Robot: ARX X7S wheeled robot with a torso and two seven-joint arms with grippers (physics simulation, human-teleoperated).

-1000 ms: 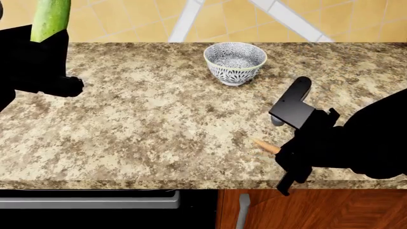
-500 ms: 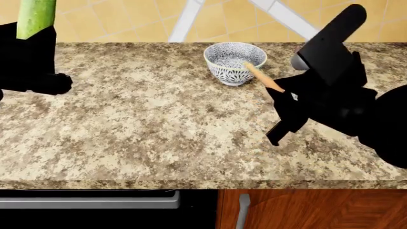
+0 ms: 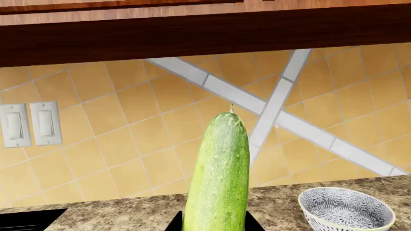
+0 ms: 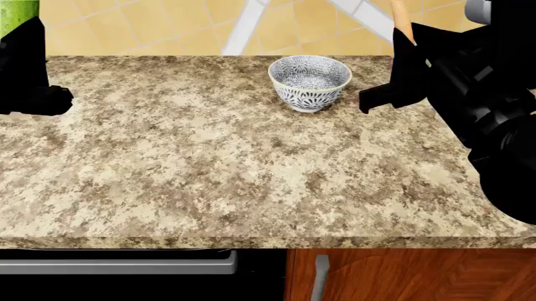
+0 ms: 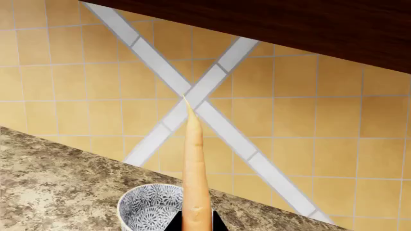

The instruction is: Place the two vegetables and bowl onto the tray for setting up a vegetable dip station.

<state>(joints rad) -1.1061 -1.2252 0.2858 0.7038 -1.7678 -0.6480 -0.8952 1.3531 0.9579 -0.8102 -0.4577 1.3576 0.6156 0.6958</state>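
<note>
My left gripper [image 4: 25,37] is shut on the light-green cucumber [image 3: 218,178], held upright high at the counter's far left; its green end shows in the head view [image 4: 19,11]. My right gripper [image 4: 410,44] is shut on the orange carrot [image 5: 194,163], pointing up, raised right of the bowl; its tip shows in the head view [image 4: 400,14]. The blue-patterned bowl [image 4: 309,82] stands on the counter at the back middle, also in the left wrist view [image 3: 345,210] and the right wrist view [image 5: 151,208]. The tray is out of view.
The speckled granite counter [image 4: 235,163] runs across the view, with a tiled wall behind it and a front edge above a dark appliance [image 4: 117,273] and wooden cabinet door [image 4: 402,276]. Light switches [image 3: 31,123] are on the wall. Upper cabinets [image 3: 192,33] hang overhead.
My right gripper has lifted the carrot from the counter's front right up to beside the bowl and higher. My left gripper has moved further left with the cucumber.
</note>
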